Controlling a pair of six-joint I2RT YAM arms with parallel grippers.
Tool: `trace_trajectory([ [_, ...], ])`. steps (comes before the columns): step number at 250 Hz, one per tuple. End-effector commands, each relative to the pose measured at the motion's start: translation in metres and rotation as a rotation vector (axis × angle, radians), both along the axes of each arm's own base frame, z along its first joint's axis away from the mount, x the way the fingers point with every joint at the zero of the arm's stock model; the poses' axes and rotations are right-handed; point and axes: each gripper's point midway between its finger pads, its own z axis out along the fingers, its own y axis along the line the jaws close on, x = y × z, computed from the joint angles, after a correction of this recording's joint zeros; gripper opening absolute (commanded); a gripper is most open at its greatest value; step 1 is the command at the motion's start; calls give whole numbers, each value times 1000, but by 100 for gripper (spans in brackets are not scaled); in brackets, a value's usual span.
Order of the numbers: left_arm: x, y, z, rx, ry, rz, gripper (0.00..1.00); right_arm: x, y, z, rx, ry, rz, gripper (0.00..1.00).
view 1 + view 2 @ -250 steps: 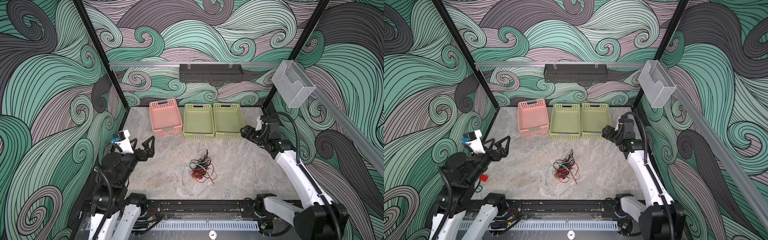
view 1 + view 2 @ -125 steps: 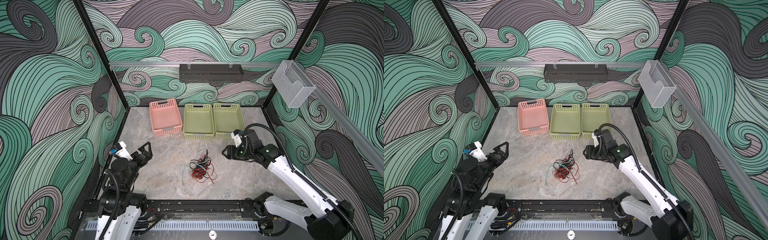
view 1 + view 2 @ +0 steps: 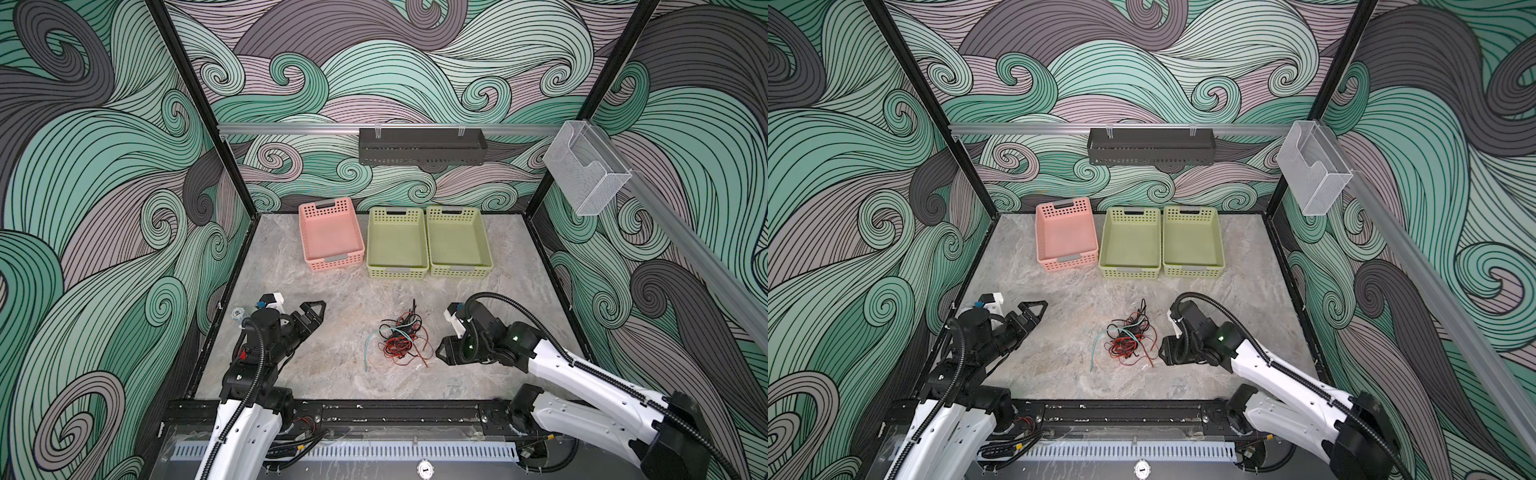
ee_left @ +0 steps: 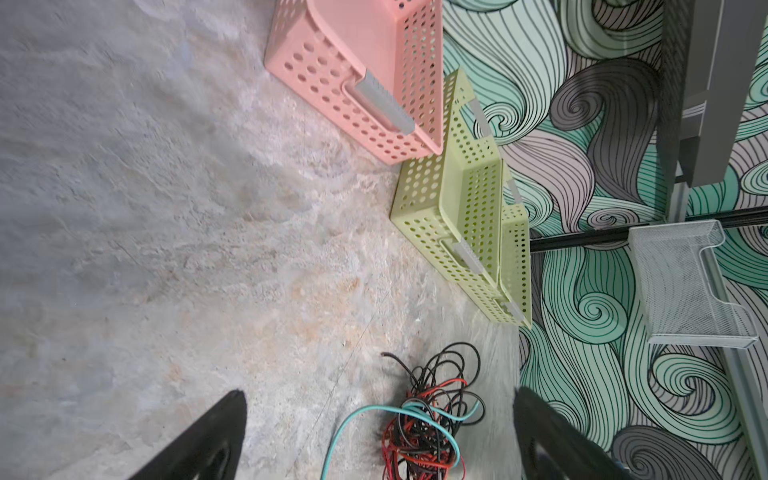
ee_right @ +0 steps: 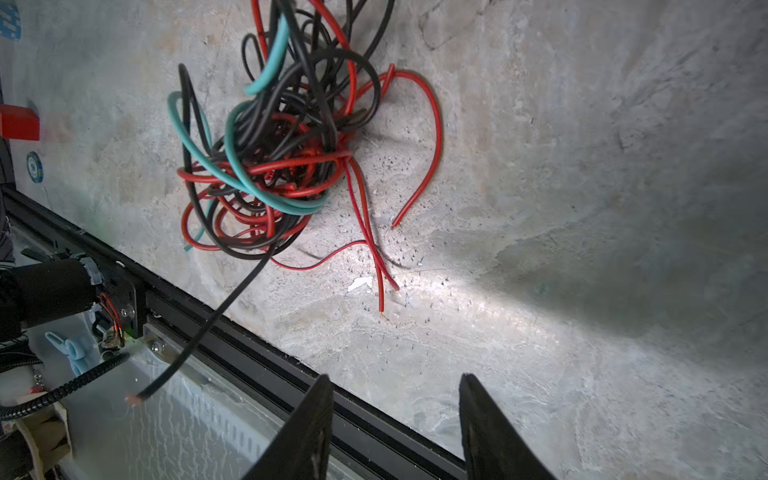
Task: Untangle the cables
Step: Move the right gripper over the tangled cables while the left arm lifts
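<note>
Cables [image 3: 401,340] lie knotted between the arms. Left gripper [image 3: 311,312] gapes wide. Right gripper [image 5: 395,377], half-parted and empty, sits by the loose ends [image 5: 381,305], probably to pluck one.

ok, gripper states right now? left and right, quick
Left gripper: open wide, holding nothing, clear of the cables.
Right gripper: partly open, nothing between the jaws.

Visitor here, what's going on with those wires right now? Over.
Both empty: left gripper open, right gripper open. Tangled cables heaped between them, untouched. Three baskets sit behind, nothing blocking.
</note>
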Motion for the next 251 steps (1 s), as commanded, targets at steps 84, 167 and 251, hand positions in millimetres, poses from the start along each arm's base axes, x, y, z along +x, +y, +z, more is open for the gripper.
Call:
trace_trajectory([
  [84, -2, -27, 1, -106, 46, -123, 95, 38, 57, -26, -25, -28, 52, 28],
  [167, 0, -25, 4, -96, 50, -111, 94, 107, 60, -19, -134, -132, 50, 14],
  [251, -1, -26, 8, -86, 50, -126, 94, 136, 43, 6, -214, -180, 83, 28],
])
